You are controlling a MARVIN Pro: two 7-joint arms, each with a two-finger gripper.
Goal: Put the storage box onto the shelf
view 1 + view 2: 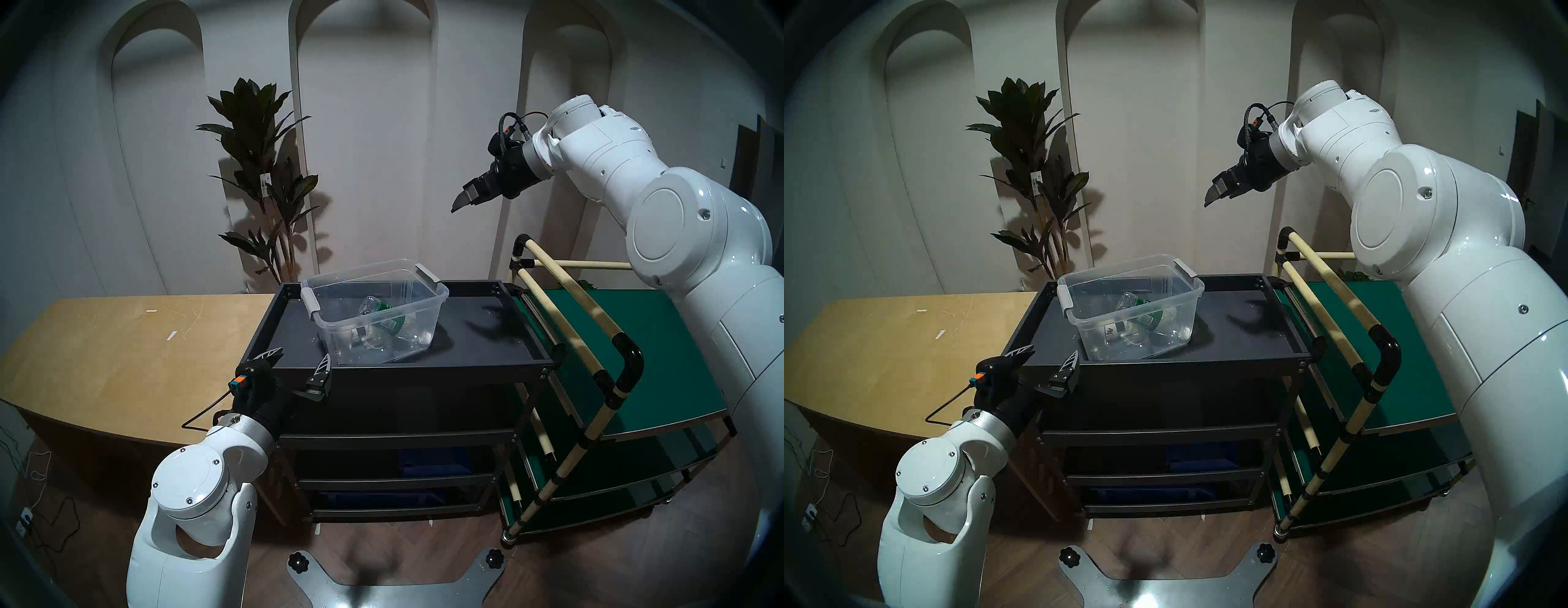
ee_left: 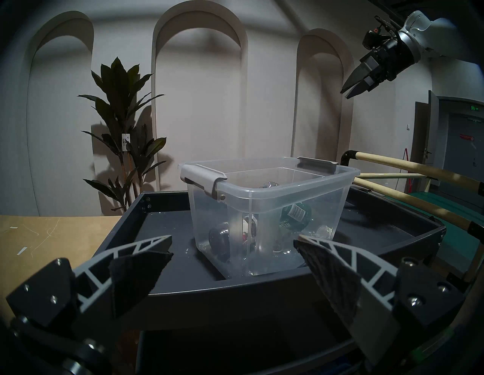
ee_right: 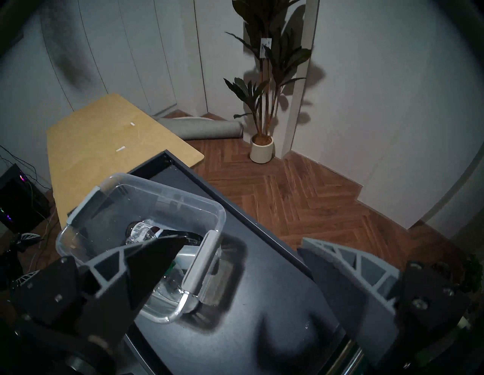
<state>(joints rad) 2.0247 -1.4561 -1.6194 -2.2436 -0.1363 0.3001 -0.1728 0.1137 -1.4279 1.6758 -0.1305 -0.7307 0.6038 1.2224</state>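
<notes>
Your right arm (image 1: 700, 237) runs off the head view's edge at 3 o'clock, shoulder unseen. The left arm (image 1: 199, 488) is cut at 7 o'clock. In the right wrist view the near finger (image 3: 136, 264) covers part of the storage box (image 3: 146, 193) at 7 o'clock, hiding some contents; the shelf (image 3: 235, 314) top runs out at 6 o'clock. The bottles (image 1: 382, 318) inside the box are a clear-and-green jumble, labels too small to read, count unclear. Blue shapes (image 1: 428, 463) on the shelf's lower tiers sit in shadow, form unclear. The plant (image 1: 259, 170) tag is unreadable. In the left wrist view the right gripper (image 2: 348, 93) looks nearly closed at 2 o'clock, but its own view shows wide-spread fingers.
</notes>
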